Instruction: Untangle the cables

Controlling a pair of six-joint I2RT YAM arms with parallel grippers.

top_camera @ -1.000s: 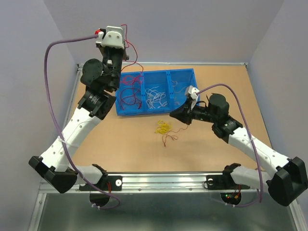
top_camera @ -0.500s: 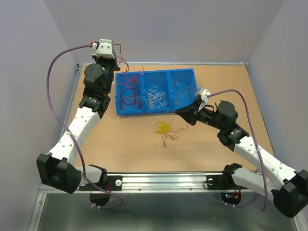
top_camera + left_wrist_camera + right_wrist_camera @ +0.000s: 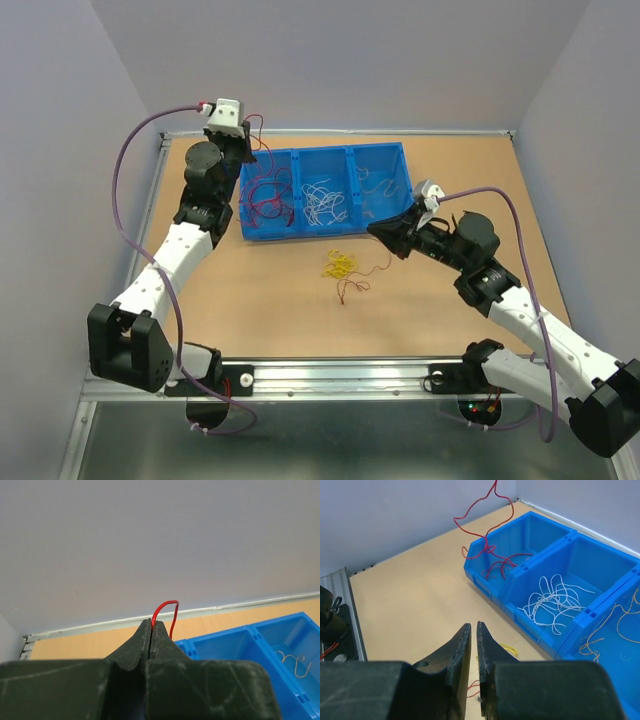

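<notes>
Left claw [image 3: 151, 623] tight on red cable [image 3: 165, 603]

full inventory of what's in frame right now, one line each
table: 1, tan, under everything
blue bin: 1, three compartments, far centre of table
red wires: several, left compartment
white wires: several, middle compartment
pale wires: few, right compartment
yellow bunch: 1, on table in front of bin
loose red wire: 1, on table beside yellow bunch
held red wire: 1, runs down to left compartment
purple cables: 2, one along each arm
left jaws: shut on held red wire, above bin's left end
right jaws: closed to a slit, empty, near bin's right front corner
</notes>
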